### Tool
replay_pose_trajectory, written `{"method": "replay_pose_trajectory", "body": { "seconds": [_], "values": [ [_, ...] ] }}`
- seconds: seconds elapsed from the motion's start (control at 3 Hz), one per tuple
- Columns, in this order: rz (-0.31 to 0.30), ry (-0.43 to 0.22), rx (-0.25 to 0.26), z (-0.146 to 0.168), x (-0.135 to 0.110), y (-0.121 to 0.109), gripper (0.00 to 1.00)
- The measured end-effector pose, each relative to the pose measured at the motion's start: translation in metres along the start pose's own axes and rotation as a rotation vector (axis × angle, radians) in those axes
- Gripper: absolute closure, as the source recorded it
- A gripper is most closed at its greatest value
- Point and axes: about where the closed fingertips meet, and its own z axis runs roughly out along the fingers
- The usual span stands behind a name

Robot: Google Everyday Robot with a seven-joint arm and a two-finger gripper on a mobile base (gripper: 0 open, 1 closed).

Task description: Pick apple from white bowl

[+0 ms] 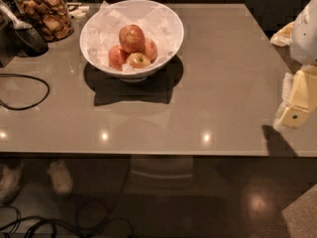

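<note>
Table (223,58): apple (132,37) in white bowl (171,26), well apart from jaws at right edge.

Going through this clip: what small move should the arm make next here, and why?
Probably sweep the gripper left across the glossy grey table toward the wide, glossy white bowl. The gripper hangs at the table's right edge, far apart from the bowl, and the largest, round red-orange apple sits untouched atop the smaller apples, exposed from above.
</note>
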Motion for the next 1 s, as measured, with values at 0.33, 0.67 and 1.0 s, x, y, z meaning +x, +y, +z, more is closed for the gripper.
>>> {"method": "replay_pose_trajectory", "body": {
  "seconds": [0.33,0.67,1.0],
  "values": [
    [0.000,0.000,0.000,0.000,0.000,0.000,0.00],
    [0.031,0.015,-0.010,0.005,-0.007,-0.017,0.00],
    [0.036,0.044,-0.018,0.017,-0.031,-0.049,0.00]
  ]
}}
